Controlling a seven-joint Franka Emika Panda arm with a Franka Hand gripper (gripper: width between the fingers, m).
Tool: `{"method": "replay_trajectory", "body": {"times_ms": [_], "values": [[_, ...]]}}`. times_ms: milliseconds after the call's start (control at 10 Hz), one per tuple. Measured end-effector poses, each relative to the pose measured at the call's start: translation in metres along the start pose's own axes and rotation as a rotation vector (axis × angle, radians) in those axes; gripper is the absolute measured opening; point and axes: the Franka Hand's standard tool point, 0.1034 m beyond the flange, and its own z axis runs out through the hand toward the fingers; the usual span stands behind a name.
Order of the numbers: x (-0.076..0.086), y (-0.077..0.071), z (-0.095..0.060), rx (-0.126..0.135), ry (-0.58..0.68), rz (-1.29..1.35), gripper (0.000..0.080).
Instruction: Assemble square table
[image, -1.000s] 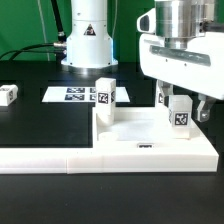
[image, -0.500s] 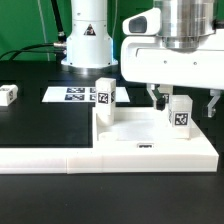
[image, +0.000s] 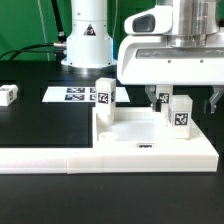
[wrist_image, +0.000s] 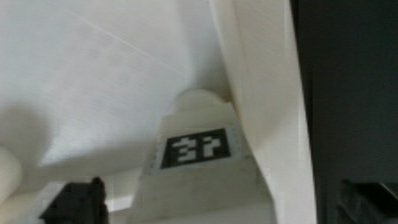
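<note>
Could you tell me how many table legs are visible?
4: three legs stand on the tabletop; fourth leg sits at the exterior view's left. Others may be hidden.

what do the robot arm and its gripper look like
The gripper has a wide, boxy white body under a silvery metal cylinder, with a dark oval mark on its side and two thin dark fingers. The arm's base behind it is a rounded white column.

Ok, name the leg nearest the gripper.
One of the two legs on the exterior view's right, upright on the tabletop, straddled by the open gripper; the middle leg and far-left leg sit apart.
</note>
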Motion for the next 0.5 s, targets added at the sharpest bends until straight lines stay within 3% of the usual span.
{"method": "replay_trajectory", "body": {"times_ms": [300,400,500], "values": [[0.001,0.0033,0.0006,-0.004,0.002,-0.103,0.0649],[0.001,0.0033,0.0008,-0.004,0.002,-0.098,0.0536],[0.001,0.0035,0.0009,-0.004,0.002,-0.098,0.0362]]}}
